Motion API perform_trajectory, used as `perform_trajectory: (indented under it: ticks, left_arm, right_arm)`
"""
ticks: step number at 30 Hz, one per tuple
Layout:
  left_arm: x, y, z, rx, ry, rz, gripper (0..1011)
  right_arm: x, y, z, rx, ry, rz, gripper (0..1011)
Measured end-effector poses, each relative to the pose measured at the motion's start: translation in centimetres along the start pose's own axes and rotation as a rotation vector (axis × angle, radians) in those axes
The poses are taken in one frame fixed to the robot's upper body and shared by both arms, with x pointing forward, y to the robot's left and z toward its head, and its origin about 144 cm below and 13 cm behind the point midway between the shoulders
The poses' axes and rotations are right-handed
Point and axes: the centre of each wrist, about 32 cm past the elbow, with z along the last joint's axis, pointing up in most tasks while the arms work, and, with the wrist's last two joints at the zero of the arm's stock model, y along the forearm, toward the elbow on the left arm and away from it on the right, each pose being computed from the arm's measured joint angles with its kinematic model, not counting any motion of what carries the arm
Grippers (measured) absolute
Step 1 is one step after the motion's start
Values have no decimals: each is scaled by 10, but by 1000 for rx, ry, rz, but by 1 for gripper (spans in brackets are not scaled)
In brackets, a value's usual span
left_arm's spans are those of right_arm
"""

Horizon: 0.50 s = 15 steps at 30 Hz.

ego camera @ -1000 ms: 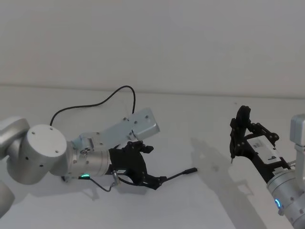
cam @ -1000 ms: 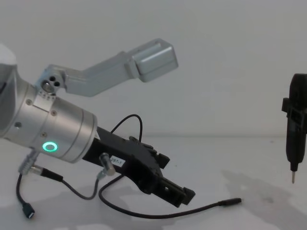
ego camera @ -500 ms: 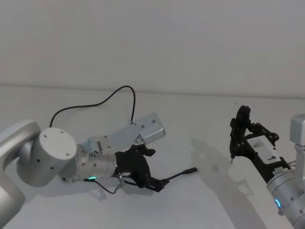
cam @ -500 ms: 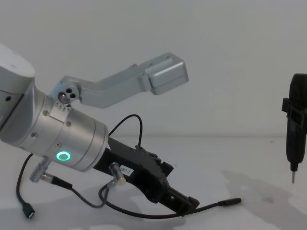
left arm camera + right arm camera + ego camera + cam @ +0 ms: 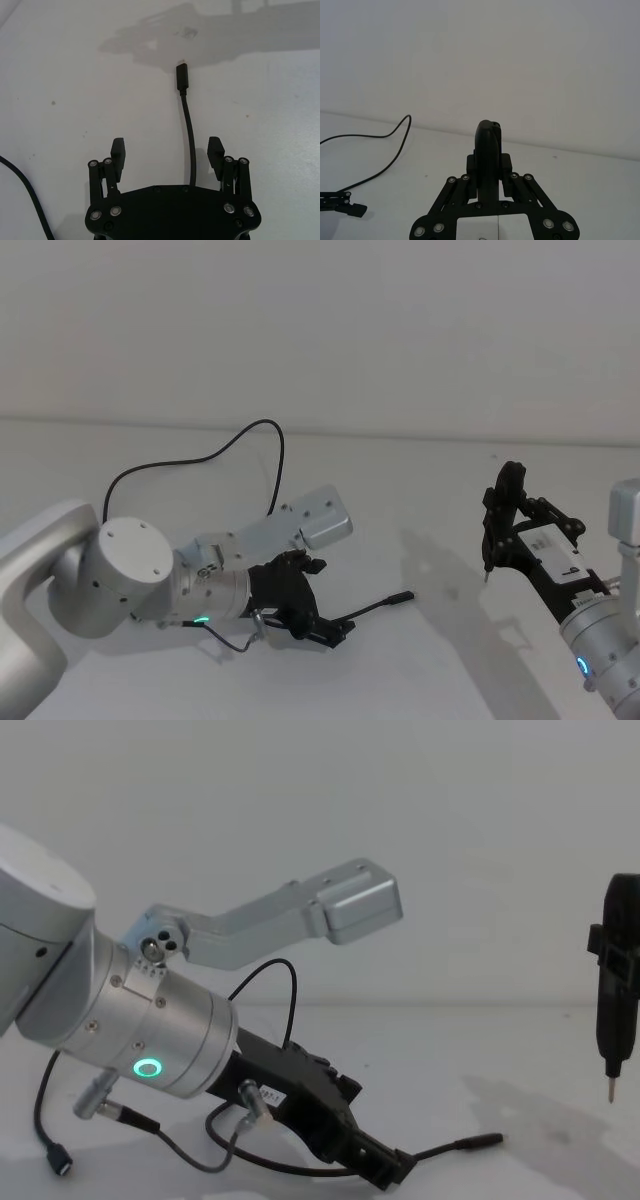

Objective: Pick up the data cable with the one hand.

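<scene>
Work surface: plain white table top [image 5: 430, 660], seen from the head, chest and both wrists.
Task thing: long thin black flexible data cable [image 5: 189, 130] ending in a slim black cylindrical plug [image 5: 400, 597]; it lies flat on the table, near centre, with the plug end to the right of the left arm.
Left gripper: black angular two-jaw left gripper [image 5: 336, 633] on a silver cylindrical wrist with a green ring light [image 5: 149, 1068]; it is tilted down low over the table with its jaws spread wide and nothing between them gripped.
Key relation: in the left wrist view the data cable runs lengthwise through the gap between the two fingers [image 5: 118, 150], closer to one finger than the other, and the plug lies well beyond the tips.
Long axis: roughly in line with the gripper's reach, so the closing stroke would cross it squarely.
Contact: whether any finger touches the cable cannot be told.
Right gripper: black right gripper [image 5: 489, 558], well apart at the right, raised off the table, jaws drawn in against a narrow black upright tool [image 5: 617, 990] with a pointed metal tip.
Nearer arm: the left, by far.
Judgement: closing the jaws and then lifting looks like the step due; the off-centre cable may slide before it seats.
</scene>
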Motion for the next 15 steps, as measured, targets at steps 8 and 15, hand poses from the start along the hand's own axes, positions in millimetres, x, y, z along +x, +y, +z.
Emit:
perform_trajectory:
  ticks: [8,15]
  left_arm:
    - [0,-5,0,9,3,6,1000]
    - [0,-7,1,15,5,11,962]
  right_arm:
    - [0,0,0,0,0,0,268]
    - [0,0,0,0,0,0,268]
